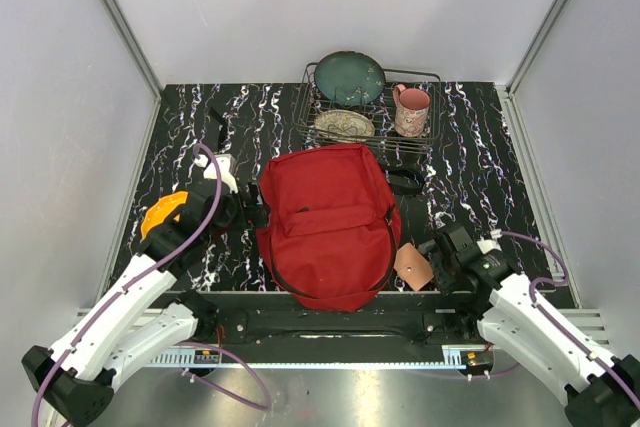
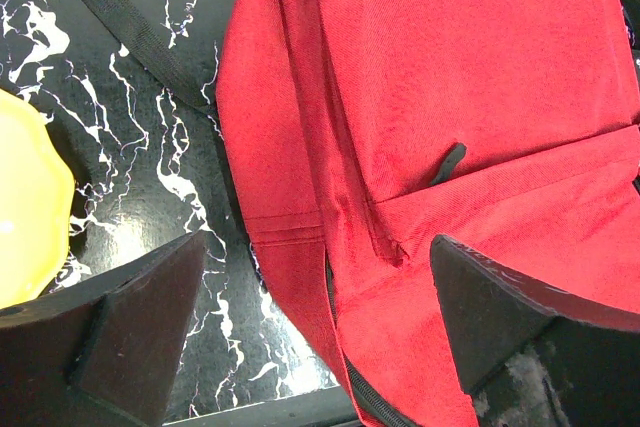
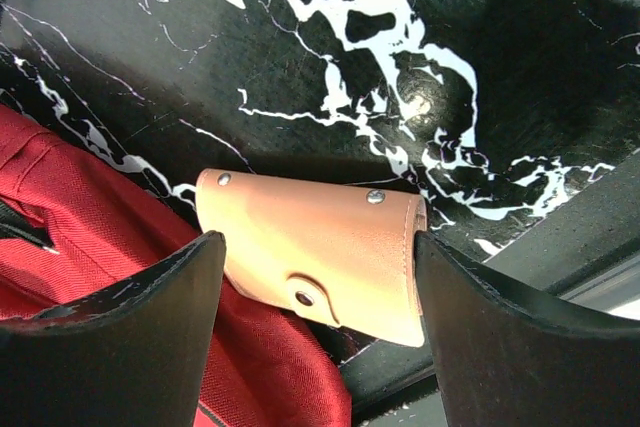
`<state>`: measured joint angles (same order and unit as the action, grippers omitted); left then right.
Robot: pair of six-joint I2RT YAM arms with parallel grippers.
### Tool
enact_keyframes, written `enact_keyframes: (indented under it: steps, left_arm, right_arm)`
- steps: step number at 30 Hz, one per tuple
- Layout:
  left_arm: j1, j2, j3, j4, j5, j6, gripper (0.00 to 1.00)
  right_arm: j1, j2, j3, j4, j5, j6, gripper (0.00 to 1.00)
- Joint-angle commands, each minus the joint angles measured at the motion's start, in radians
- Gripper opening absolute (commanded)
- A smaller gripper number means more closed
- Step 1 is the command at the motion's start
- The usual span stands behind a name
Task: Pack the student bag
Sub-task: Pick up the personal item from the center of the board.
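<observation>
At the counter's (image 1: pixel 480 167) near edge, right of middle, the right hand (image 3: pixel 318 247) has its fingers apart either side of a tan pouch (image 3: pixel 300 237). The left hand (image 2: pixel 318 247), also spread, hovers at the left side of the red bag (image 1: pixel 328 222), which lies mid-counter on black, white-veined marble. A rack (image 1: pixel 306 97) stands at the far edge, with white walls (image 1: pixel 330 7) beyond.

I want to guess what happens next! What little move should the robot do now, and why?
Probably squeeze the right gripper onto the tan pouch. Its fingers sit at both sides of the pouch, at the red bag's edge; whether they already pinch it, I cannot tell. The pouch is not yet in the bag.
</observation>
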<state>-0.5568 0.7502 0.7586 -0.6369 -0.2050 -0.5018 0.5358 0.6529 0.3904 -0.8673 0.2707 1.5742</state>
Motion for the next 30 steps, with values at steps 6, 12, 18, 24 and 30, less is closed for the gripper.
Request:
enact_keyframes:
  steps: [6, 12, 18, 24, 30]
  left_arm:
    - [0.005, 0.009, 0.004, 0.028, -0.001, 0.003, 0.99]
    - [0.005, 0.012, 0.004, 0.026, -0.004, 0.002, 0.99]
    - [0.005, 0.02, 0.004, 0.029, -0.002, 0.002, 0.99]
    - [0.006, 0.034, 0.005, 0.036, 0.007, 0.0, 0.99]
    - [0.005, 0.026, 0.004, 0.036, 0.003, 0.0, 0.99]
  right_arm:
    - [0.003, 0.102, 0.027, 0.059, 0.008, -0.016, 0.74]
    - [0.003, 0.042, 0.012, 0.143, 0.024, -0.069, 0.4]
    - [0.003, -0.041, 0.002, 0.217, 0.05, -0.141, 0.27]
    - [0.003, 0.046, 0.031, 0.287, 0.016, -0.21, 0.03]
    - [0.003, 0.047, 0.114, 0.217, 0.096, -0.273, 0.0]
